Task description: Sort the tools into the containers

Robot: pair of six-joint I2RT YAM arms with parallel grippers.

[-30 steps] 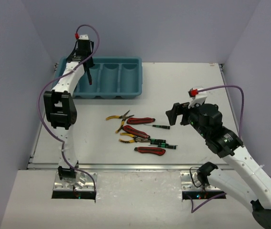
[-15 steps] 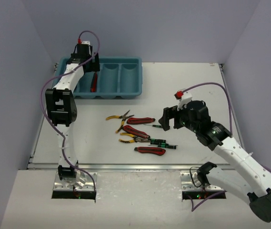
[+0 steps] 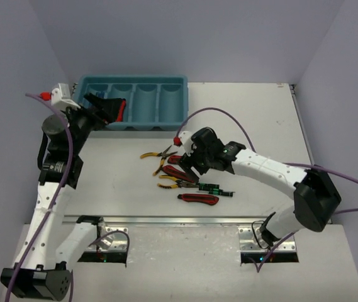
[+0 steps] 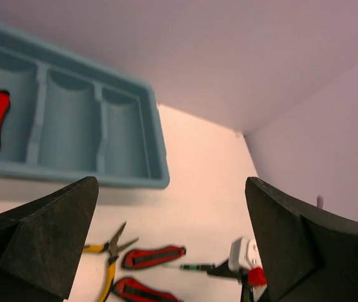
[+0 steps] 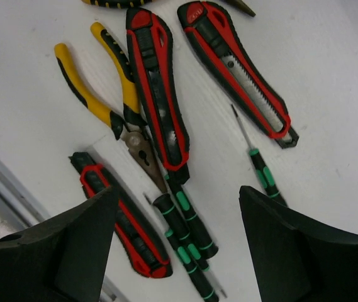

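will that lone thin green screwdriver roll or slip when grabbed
Probably rolls if nudged: the lone screwdriver has a thin round body lying flat on the smooth table. Likely stiff and light. Its slim handle may slip between the wide-open right fingers.

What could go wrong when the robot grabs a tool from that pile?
The red-and-black utility knife under the open right hand touches the yellow-handled pliers, so the hand might grab both or nudge one. The thin black-and-green screwdrivers beside them could slip or roll away.
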